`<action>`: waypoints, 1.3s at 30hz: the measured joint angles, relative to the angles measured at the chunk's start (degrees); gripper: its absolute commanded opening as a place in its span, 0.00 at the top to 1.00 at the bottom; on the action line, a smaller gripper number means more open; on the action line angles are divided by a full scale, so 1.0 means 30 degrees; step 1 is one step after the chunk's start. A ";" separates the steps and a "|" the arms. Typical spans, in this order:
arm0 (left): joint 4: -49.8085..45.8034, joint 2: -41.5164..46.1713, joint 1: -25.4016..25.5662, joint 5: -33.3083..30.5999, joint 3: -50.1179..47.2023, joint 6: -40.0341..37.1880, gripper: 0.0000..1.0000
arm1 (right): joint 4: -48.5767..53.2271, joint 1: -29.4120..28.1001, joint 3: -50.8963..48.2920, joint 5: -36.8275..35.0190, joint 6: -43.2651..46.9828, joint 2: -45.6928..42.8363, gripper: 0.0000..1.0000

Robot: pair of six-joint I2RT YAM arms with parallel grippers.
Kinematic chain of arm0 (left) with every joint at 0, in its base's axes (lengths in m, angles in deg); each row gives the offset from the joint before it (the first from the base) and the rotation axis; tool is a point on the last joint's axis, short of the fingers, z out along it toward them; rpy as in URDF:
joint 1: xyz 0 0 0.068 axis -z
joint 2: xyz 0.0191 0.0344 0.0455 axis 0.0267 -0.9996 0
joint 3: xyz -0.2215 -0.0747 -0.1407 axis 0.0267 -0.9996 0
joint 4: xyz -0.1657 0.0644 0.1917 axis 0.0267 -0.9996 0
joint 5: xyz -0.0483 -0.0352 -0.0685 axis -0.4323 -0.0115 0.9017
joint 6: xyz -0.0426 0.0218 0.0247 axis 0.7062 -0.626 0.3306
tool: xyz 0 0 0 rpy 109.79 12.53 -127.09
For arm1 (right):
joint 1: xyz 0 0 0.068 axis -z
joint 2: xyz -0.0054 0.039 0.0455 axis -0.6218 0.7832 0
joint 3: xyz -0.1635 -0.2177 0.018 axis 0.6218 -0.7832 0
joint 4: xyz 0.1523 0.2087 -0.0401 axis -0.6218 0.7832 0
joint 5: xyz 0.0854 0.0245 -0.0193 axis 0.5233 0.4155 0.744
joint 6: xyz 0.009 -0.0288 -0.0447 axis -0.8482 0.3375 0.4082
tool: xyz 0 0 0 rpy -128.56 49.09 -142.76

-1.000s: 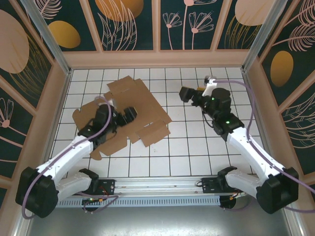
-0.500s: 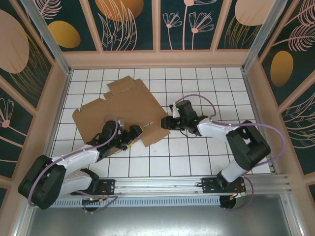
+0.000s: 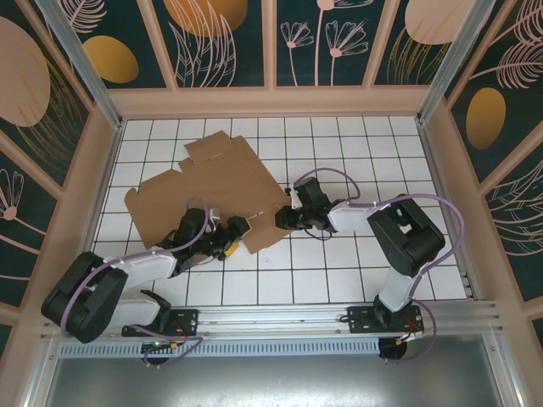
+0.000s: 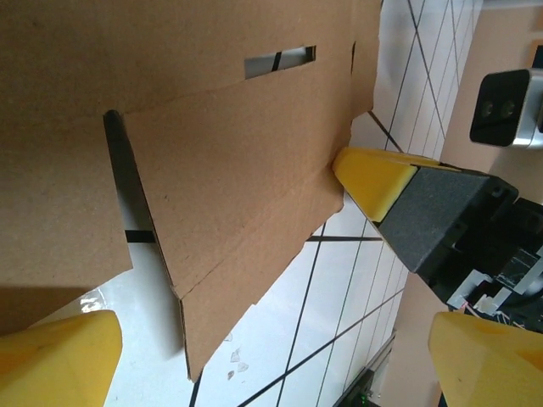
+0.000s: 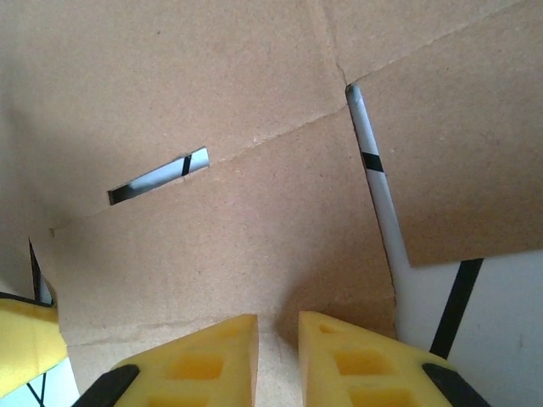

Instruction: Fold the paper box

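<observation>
Top external: paper box (image 3: 212, 182) flat, unfolded, centre-left of frame. Left gripper (image 3: 236, 237) spread wide at lower flap (image 3: 261, 231); right gripper (image 3: 282, 218) narrow, almost closed, at same flap's right edge, nothing visibly held. First fold starting, I reckon. Next: lift flap along crease.

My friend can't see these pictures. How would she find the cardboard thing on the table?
Look at the white tiled table between the flowery walls. Left of its middle, seen from above, lies the paper box: a big flat brown cardboard sheet. It is the one brown thing with flaps and slits, and the left gripper and right gripper meet at its near edge.
</observation>
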 measured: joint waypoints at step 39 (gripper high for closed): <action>0.1719 -0.0634 0.0175 0.2164 0.2397 -0.1887 0.89 | -0.7410 0.7315 -0.6849 0.8029 -0.7359 -0.6878 0.24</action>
